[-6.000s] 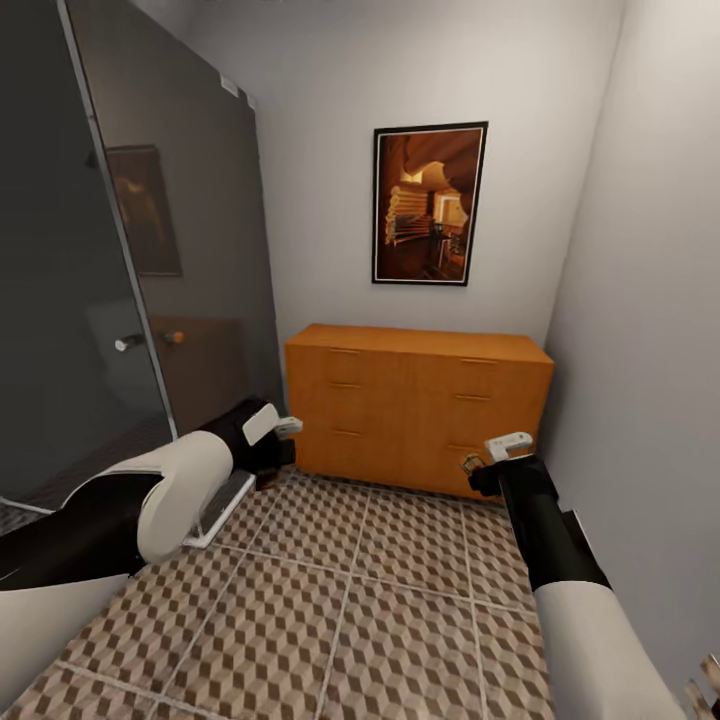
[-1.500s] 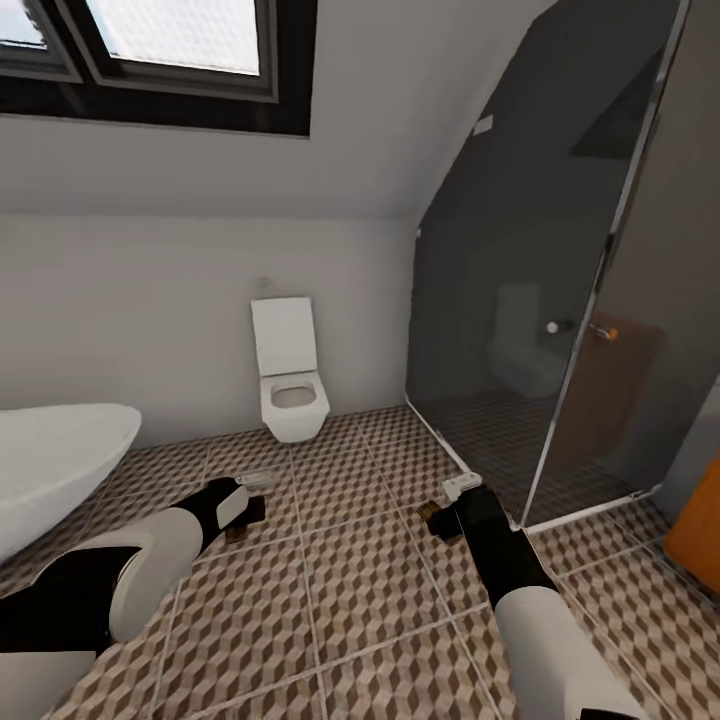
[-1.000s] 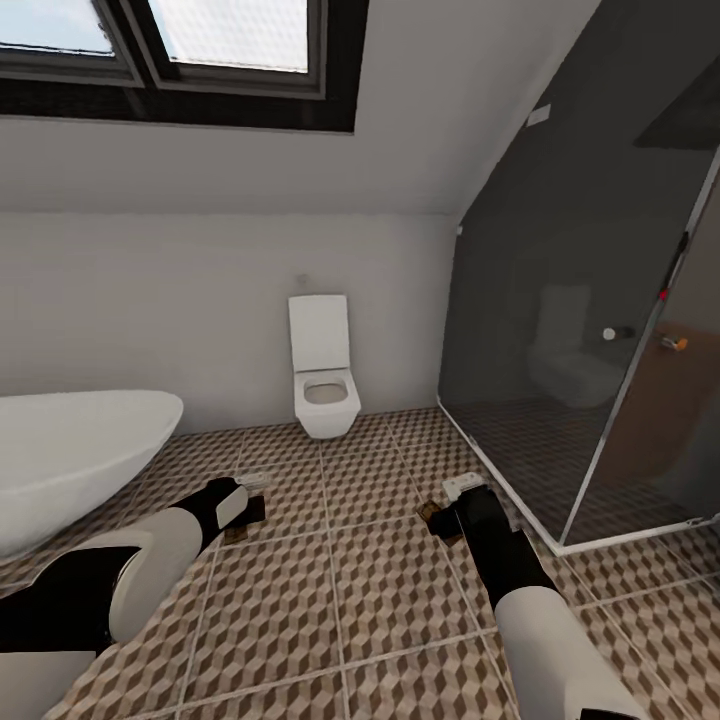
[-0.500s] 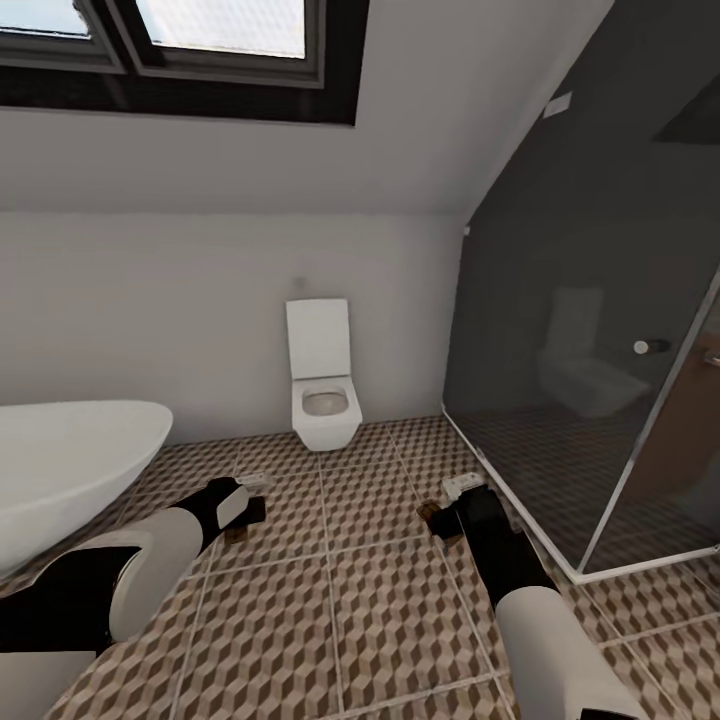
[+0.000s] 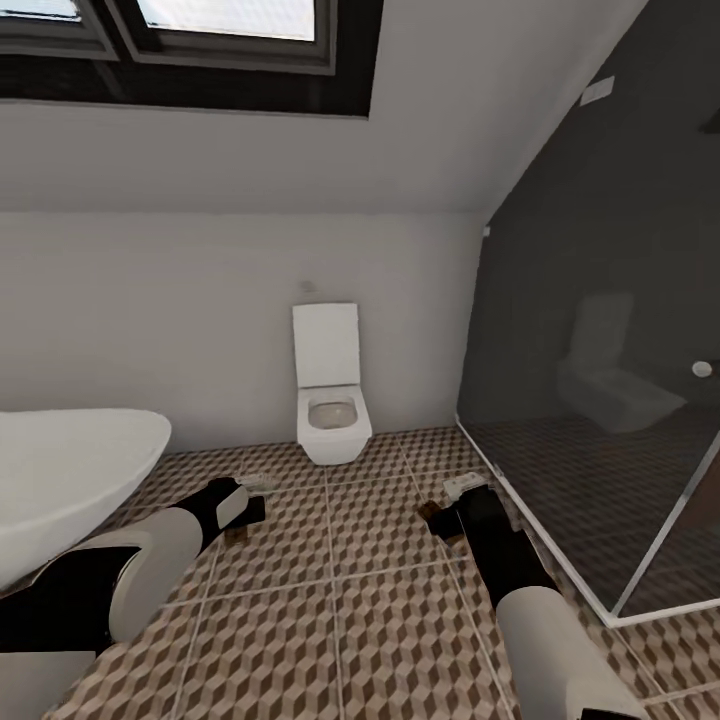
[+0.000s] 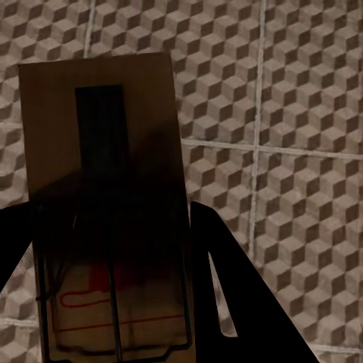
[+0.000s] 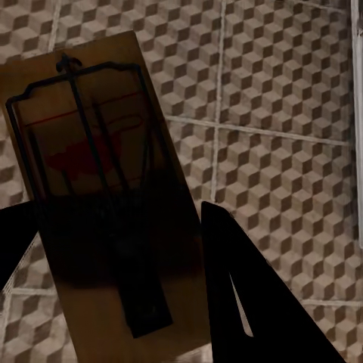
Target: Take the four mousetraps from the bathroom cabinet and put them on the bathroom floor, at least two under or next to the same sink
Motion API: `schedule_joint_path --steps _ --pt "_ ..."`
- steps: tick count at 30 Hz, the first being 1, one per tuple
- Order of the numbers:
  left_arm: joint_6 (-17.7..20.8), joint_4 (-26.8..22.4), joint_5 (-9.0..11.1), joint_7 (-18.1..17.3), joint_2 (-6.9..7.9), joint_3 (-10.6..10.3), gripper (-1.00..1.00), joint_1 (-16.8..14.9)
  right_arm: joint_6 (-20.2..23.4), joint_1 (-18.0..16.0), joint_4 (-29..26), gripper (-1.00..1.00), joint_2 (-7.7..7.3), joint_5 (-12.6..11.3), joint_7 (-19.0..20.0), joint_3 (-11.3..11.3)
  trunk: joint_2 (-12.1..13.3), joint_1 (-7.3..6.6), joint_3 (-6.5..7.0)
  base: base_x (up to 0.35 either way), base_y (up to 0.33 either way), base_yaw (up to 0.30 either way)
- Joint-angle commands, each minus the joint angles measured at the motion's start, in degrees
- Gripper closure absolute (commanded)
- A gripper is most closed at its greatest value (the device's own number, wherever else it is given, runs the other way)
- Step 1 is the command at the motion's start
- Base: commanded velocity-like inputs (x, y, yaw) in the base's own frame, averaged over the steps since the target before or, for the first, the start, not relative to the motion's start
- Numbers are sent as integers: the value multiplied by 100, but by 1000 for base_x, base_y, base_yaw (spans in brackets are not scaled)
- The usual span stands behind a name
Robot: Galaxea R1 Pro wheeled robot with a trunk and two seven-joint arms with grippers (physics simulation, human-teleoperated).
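Now carrying: left tool [image 6: 113, 302] pinching flat tan wooden mousetrap [image 6: 106, 174], right tool [image 7: 121, 302] pinching second one [image 7: 98, 151]. Keep level over cube-patterned tile floor [image 5: 380, 600]; turn toward sink.

open tiled floor [image 5: 370, 600] ahead, bathtub [image 5: 60, 470] left, toilet [image 5: 333, 410] centre, shower glass [image 5: 600, 400] right

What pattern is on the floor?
The bathroom floor has brown, beige and cream cubes with pale grout lines, clearest in the right wrist view.
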Motion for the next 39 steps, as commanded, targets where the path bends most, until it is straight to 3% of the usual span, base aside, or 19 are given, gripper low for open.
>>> schedule_joint_path --steps 1,16,39 --pt "14 -4 23 26 -3 19 100 -5 5 -3 -10 100 4 63 27 -21 -3 2 -6 222 0 241" --pt "-8 -10 15 35 -27 19 100 -5 -23 -3 -4 100 -2 66 37 -22 -3 2 -6 35 -9 258" --pt "-11 -10 13 29 -21 19 100 -5 -50 -3 -4 100 -2 51 33 -22 -3 2 -6 0 -220 17"
